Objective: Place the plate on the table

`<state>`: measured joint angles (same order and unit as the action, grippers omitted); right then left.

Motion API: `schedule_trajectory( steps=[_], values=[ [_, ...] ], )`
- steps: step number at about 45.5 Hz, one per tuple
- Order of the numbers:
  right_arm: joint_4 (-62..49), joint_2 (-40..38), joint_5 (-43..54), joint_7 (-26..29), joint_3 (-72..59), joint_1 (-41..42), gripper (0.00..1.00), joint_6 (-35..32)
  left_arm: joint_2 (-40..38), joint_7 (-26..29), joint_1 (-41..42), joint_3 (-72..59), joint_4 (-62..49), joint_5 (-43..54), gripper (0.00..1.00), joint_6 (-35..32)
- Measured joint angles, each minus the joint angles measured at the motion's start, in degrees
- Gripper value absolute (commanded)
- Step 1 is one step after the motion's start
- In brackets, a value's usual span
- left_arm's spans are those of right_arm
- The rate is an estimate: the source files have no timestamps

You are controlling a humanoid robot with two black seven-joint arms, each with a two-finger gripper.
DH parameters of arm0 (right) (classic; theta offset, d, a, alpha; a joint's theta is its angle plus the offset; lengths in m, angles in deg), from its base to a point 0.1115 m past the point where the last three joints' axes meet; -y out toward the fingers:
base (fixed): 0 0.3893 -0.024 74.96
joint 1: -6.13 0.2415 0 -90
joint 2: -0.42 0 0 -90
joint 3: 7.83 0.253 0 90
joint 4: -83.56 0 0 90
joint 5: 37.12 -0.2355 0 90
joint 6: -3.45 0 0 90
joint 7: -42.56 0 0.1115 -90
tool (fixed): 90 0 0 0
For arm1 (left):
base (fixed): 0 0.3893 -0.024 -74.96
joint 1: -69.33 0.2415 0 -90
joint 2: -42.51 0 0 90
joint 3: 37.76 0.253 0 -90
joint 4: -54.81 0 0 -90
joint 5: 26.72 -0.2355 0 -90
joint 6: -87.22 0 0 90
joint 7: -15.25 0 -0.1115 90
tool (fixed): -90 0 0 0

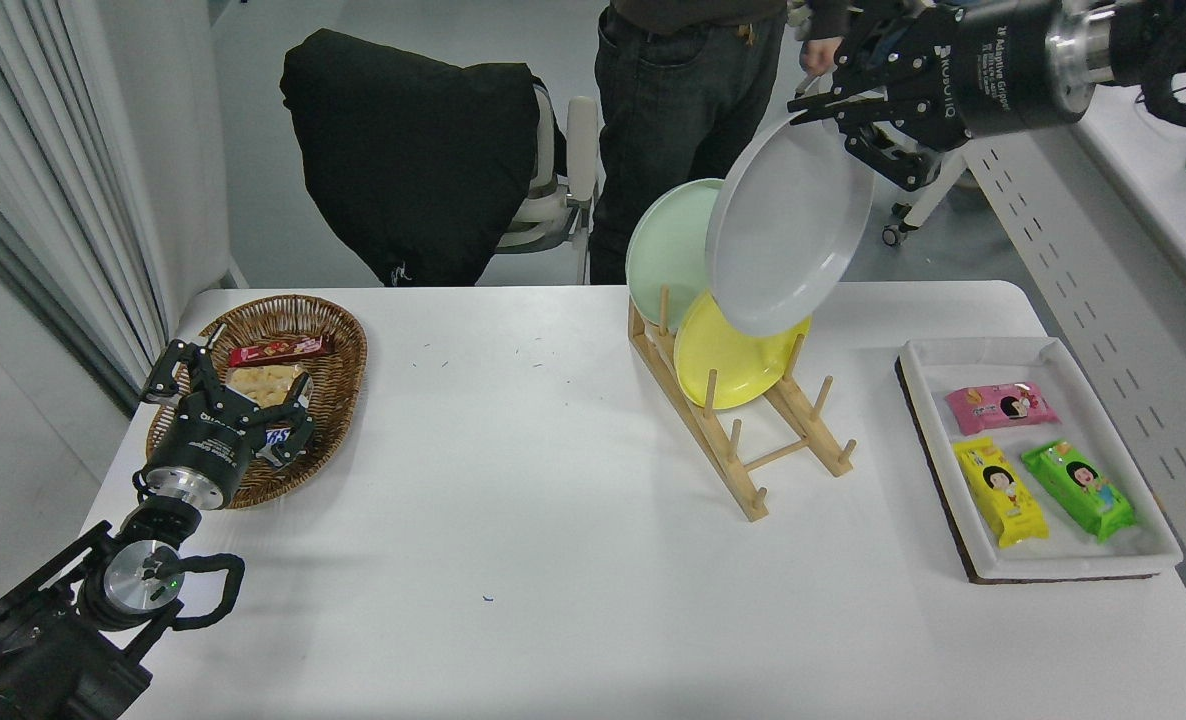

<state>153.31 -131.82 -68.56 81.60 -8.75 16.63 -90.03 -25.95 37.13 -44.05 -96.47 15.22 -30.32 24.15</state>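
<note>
Right end effector [833, 105] body: white print reading "ROBOTIQ", with a second line starting "2F Adaptive Gripper".
Left end effector [228, 385] body: small white print, too small to read.
Snack bar [278, 350] just beyond the left end effector: print illegible.

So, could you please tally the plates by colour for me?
Light grey plate, held by the right gripper above the rack: 1
Yellow plate, in the rack: 1
Mint-green plate, in the rack: 1
Total: 3
</note>
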Motion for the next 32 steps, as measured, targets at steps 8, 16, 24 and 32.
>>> schedule_trajectory(
  steps=[8,16,24,32],
  values=[
    [0.45,1.82,-2.53,1.0,-0.77,1.39,0.0,2.53,0.0,0.0,0.01,0.0,-0.01,0.0,0.98,0.0],
    [-0.04,4.65,-4.88,1.38,-1.11,2.0,0.0,4.28,0.0,0.0,0.01,0.0,-0.01,-0.01,0.98,0.0],
    [-3.31,9.31,-8.18,1.4,-1.17,2.16,0.0,7.48,0.0,0.0,0.01,0.0,-0.04,-0.01,0.98,0.0],
    [-7.71,14.47,-10.39,1.29,-1.2,1.77,0.0,11.23,0.0,0.0,0.01,0.0,-0.03,0.0,0.98,0.0]
  ],
)
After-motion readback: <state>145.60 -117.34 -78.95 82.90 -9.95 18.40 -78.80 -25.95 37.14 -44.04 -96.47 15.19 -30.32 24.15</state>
